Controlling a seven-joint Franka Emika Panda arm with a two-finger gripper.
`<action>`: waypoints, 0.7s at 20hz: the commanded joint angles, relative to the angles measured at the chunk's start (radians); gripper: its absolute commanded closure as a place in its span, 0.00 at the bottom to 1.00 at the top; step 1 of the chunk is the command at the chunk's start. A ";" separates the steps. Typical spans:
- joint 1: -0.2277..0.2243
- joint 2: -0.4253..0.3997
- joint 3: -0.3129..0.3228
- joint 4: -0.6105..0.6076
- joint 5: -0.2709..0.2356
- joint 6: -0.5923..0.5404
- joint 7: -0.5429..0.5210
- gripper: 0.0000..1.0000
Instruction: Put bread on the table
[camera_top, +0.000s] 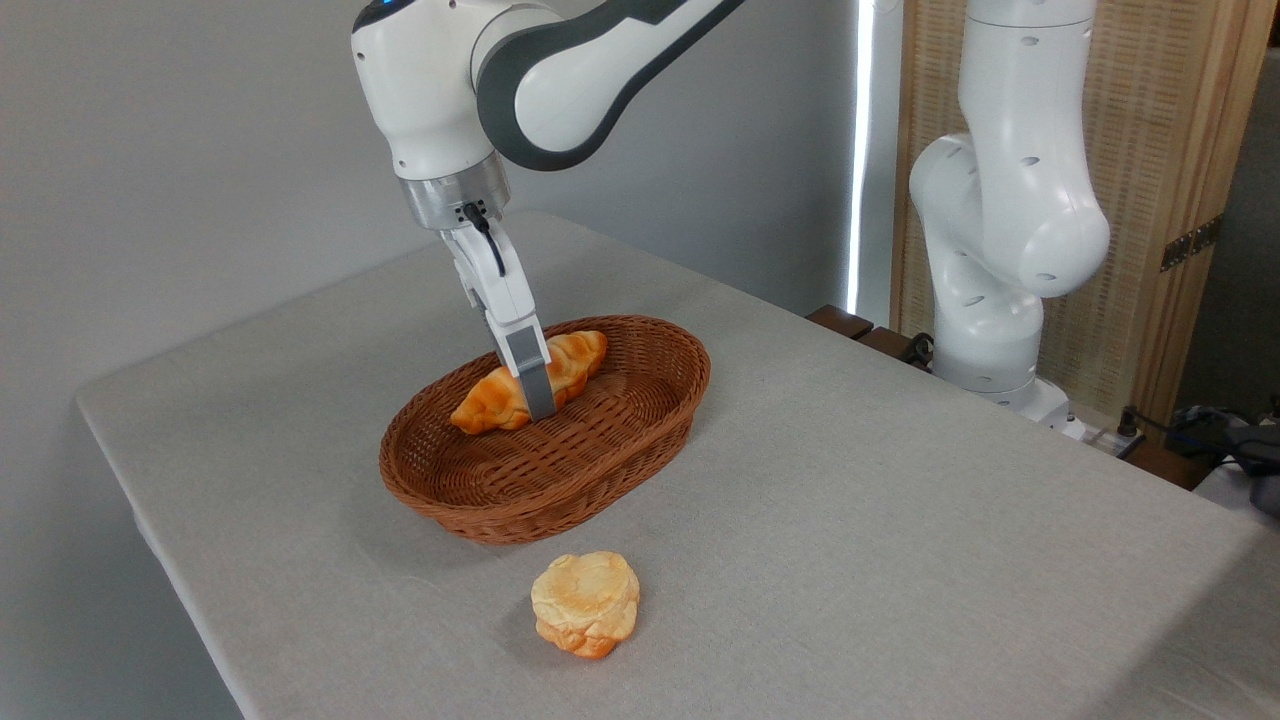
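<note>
Gripper (537, 398) reaches down into the basket, its one visible grey finger (533, 375) crossing the front of the bread's middle; a second finger is hidden behind the loaf, so whether the jaws are clamped on it or merely straddling it cannot be told. Under and all around the gripper spreads the table (900, 520), light grey and cloth-like, with rounded corners; behind and above the gripper rises the white arm (560, 80) with its dark grey joint bands, its base column (1000, 230) standing well to the right at the table's far edge. Directly below the gripper sits the brown oval wicker basket (520, 490); inside it, behind the fingertip, lies the bread (490, 402) (golden-orange, ridged, pointed at both ends), running diagonally along the far wall. Nearer the camera than the gripper, just outside the basket's front rim, a small round pale bun (586, 603) rests on the cloth. No brand, label or writing can be read anywhere.
</note>
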 joint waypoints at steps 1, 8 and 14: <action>-0.007 0.003 0.008 -0.009 -0.022 0.015 -0.001 0.75; -0.007 0.002 0.010 -0.009 -0.025 0.014 0.001 0.79; -0.005 0.002 0.010 -0.009 -0.039 0.014 0.011 1.00</action>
